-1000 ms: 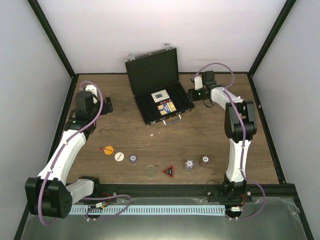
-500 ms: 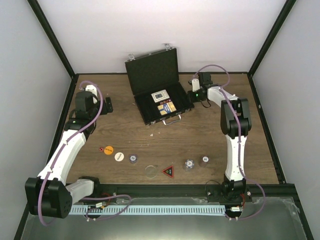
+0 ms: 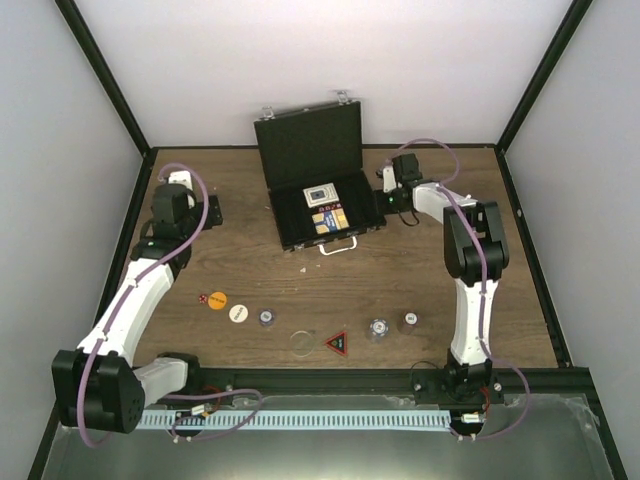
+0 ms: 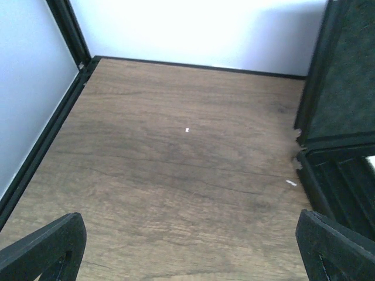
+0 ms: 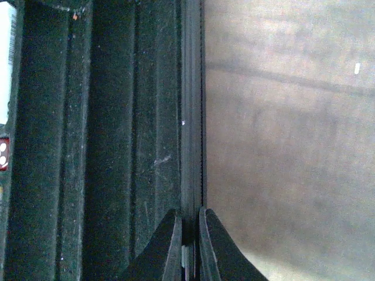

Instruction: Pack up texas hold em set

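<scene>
Case (image 3: pixel 305 150) swung left, right tool (image 5: pixel 189 213) pinching its rim.

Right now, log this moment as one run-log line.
right gripper: shut on case side rim | left gripper: open, empty | case: lid up, cards inside | orange chip: loose on table

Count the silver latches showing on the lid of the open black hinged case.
2. One silver latch sits near the left end of the black hinged case's lid top edge, the other near the right end; more may be hidden.
</scene>
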Action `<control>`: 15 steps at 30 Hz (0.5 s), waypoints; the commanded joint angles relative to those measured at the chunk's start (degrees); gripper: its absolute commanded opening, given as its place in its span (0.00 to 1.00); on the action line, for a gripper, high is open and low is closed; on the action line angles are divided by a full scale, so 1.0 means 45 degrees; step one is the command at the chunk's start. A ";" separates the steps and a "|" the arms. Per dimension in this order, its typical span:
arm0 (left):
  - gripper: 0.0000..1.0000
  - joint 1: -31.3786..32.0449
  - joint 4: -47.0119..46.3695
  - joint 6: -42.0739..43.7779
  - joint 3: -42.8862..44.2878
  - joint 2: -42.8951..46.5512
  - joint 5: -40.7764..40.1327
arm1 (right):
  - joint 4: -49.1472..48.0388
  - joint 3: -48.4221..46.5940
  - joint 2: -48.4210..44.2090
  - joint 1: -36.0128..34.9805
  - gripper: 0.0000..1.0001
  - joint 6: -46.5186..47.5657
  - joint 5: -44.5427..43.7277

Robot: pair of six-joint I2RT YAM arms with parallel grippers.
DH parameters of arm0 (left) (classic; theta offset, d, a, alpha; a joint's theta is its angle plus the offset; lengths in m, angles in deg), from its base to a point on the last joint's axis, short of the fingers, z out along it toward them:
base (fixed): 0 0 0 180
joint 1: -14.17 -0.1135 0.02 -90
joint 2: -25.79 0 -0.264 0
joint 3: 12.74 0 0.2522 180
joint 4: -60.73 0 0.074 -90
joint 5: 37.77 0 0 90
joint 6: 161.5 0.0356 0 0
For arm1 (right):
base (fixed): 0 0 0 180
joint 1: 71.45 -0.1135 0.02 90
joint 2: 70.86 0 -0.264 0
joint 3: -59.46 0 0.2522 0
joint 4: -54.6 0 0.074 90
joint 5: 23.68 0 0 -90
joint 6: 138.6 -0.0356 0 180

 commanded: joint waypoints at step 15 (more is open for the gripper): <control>1.00 0.0157 0.0012 -0.0681 0.0054 -0.0371 0.1896 | 0.0051 0.7420 -0.5688 -0.0336 0.01 -0.3124 -0.2126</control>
